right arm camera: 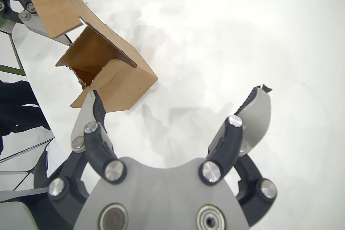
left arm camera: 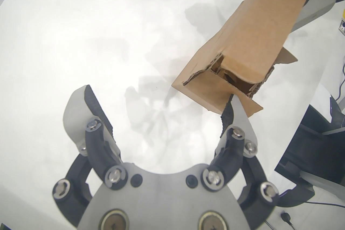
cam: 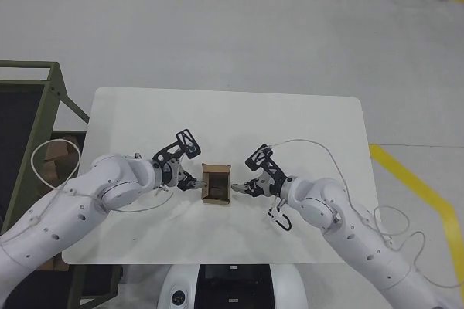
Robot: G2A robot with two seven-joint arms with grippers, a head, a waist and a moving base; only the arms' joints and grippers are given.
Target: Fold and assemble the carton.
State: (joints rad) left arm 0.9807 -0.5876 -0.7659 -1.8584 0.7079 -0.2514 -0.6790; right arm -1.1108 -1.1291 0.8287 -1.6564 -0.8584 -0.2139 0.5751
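Observation:
A small brown carton [cam: 216, 184] stands on the white table [cam: 294, 116] between both arms, its top open and its flaps loose. My left gripper [cam: 187, 164] is open beside the carton's left side. In the left wrist view one fingertip [left arm camera: 232, 109] of the left gripper [left arm camera: 159, 107] touches a lower flap of the carton [left arm camera: 256, 26]. My right gripper [cam: 249, 171] is open on the opposite side. In the right wrist view the carton [right arm camera: 126, 80] shows its hollow inside, and one fingertip [right arm camera: 95, 104] of the right gripper [right arm camera: 175, 101] rests against a flap.
A green metal frame [cam: 54, 85] with cardboard pieces [cam: 58, 154] stands off the table's left edge. A thin white cable [cam: 325, 154] loops above the right arm. A yellow floor line [cam: 417, 185] runs at the right. Bare tabletop lies behind the carton.

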